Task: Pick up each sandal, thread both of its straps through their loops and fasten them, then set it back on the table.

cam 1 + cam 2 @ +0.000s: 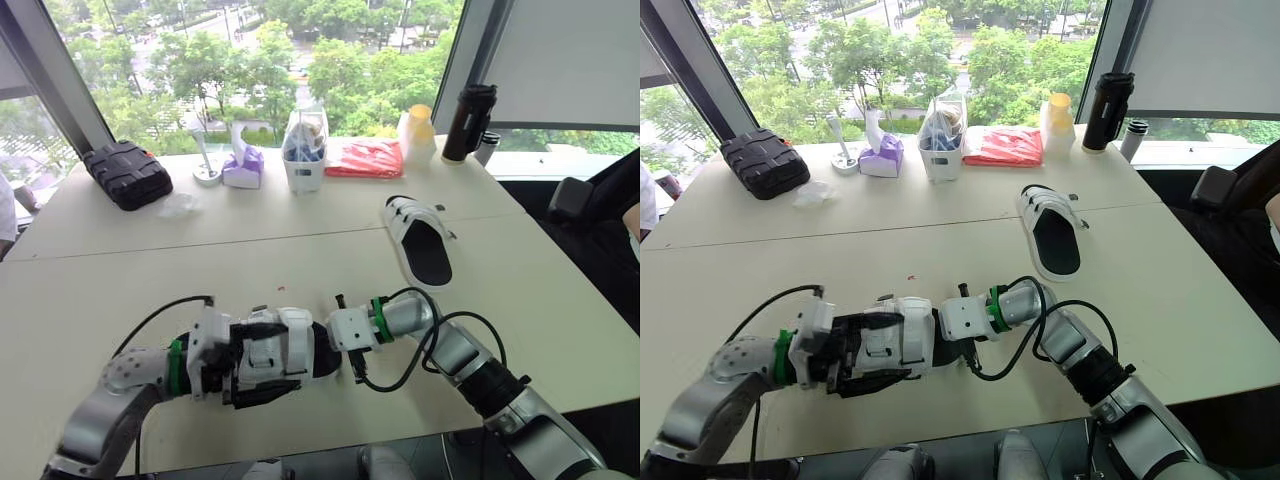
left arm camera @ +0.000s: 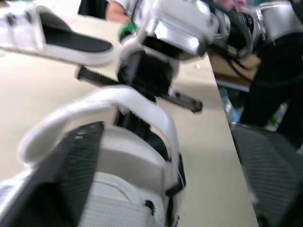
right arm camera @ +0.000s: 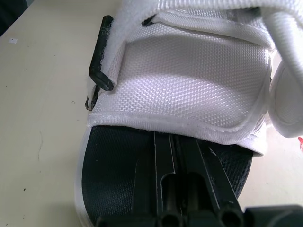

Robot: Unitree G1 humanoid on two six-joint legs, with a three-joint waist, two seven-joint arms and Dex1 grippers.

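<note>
I see a white sandal (image 1: 278,352) with a black footbed at the near edge of the pale table (image 1: 120,290), lying sideways between my two arms. My left gripper (image 1: 235,375) is at one end of it, black fingers (image 2: 66,175) spread open. My right gripper (image 3: 182,146) enters from the other end, its fingers pressed together and gripping nothing, lying flat on the footbed with their tips tucked under a white strap (image 2: 142,106). The second sandal (image 1: 422,243) lies sole-down farther back on my right, well apart.
</note>
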